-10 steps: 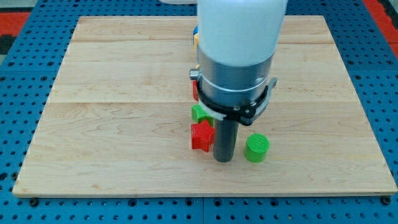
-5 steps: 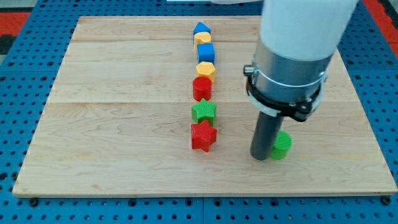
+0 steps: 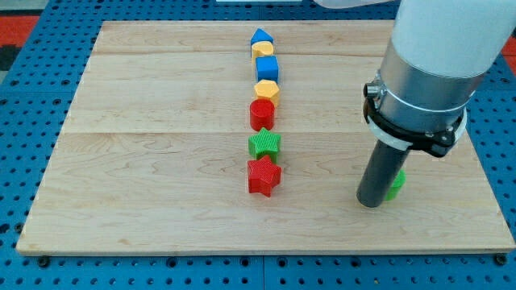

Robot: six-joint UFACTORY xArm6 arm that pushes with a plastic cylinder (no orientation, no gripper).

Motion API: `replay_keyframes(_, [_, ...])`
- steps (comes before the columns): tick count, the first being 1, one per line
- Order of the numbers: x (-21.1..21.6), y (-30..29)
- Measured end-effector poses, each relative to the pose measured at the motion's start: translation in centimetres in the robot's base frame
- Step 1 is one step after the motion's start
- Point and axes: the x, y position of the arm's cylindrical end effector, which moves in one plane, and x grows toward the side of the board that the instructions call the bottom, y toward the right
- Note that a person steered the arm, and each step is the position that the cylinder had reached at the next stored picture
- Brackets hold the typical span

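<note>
Blocks line up mid-bench from blue triangle (image 3: 260, 36) near the top edge to red star (image 3: 263, 176). Left half open. My tip (image 3: 370, 202) touches green cylinder (image 3: 394, 184) near right edge.

A pale wooden worktop (image 3: 161, 161) sits on a blue pegboard (image 3: 24, 161). Down its middle runs a column of blocks: blue triangle (image 3: 260, 36) at the view's top, a yellow block (image 3: 263, 50), blue cube (image 3: 267, 67), yellow hexagon (image 3: 267, 89), red cylinder (image 3: 262, 113), green star (image 3: 264, 144), red star (image 3: 264, 176). Well apart at the view's right lies a green block (image 3: 395, 184), half hidden.
</note>
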Motion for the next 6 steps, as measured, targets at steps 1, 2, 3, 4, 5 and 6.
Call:
replay_keyframes(1, [0.0, 0.0])
replay_keyframes(2, [-0.4, -0.4])
replay_keyframes(3, [-1.5, -5.4])
replay_keyframes(4, [-1.3, -5.6])
replay_keyframes(5, [-2.5, -5.6])
replay_keyframes(6, [-7.8, -4.4])
